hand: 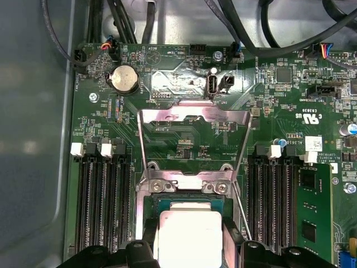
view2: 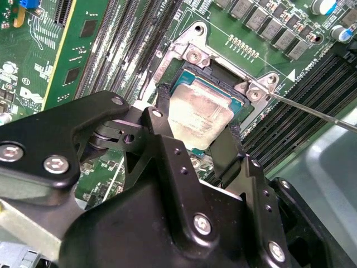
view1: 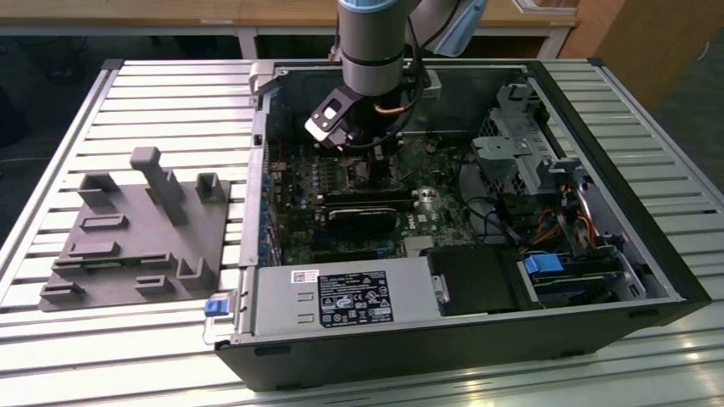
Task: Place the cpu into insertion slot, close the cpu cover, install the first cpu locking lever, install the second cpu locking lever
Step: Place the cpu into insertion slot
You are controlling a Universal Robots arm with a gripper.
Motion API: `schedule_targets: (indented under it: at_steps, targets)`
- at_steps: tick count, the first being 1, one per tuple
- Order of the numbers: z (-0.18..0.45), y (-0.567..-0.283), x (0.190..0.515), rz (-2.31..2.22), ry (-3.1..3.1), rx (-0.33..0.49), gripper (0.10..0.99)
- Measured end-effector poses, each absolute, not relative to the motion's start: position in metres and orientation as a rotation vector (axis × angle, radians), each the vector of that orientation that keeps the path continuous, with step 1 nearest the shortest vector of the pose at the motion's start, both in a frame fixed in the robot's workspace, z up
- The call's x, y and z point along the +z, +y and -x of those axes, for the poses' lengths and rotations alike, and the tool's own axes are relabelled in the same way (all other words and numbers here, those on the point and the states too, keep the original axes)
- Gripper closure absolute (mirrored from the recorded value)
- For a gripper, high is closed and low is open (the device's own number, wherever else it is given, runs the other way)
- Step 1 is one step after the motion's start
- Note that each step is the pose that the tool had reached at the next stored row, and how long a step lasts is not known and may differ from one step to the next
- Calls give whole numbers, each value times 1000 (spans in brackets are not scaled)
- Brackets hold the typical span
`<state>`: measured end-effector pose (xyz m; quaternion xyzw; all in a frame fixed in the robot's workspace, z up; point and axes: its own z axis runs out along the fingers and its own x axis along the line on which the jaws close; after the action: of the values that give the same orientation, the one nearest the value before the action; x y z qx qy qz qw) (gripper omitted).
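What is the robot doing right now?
Gripper shut on the cpu, at the insertion slot. Cpu cover open, flipped up. Nothing blocking.

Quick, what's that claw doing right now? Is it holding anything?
Gripper: closed on the chip, one finger against each side of it.

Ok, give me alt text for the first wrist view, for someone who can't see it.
The gripper holds the cpu, a pale square chip, between its black fingers at the insertion slot on a green motherboard. Beyond it, the silver cpu cover stands swung open, with dark memory slots on both sides.
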<state>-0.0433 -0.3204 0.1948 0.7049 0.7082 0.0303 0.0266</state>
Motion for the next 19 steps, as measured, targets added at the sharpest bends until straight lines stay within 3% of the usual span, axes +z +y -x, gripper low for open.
schedule_targets:
  at_steps: [8,9,19]
  targets:
    - [43,-320,194,-2178,2188,93,533]
    - [43,-320,193,-2178,2188,93,475]
    - [43,-318,192,-2178,2188,94,475]
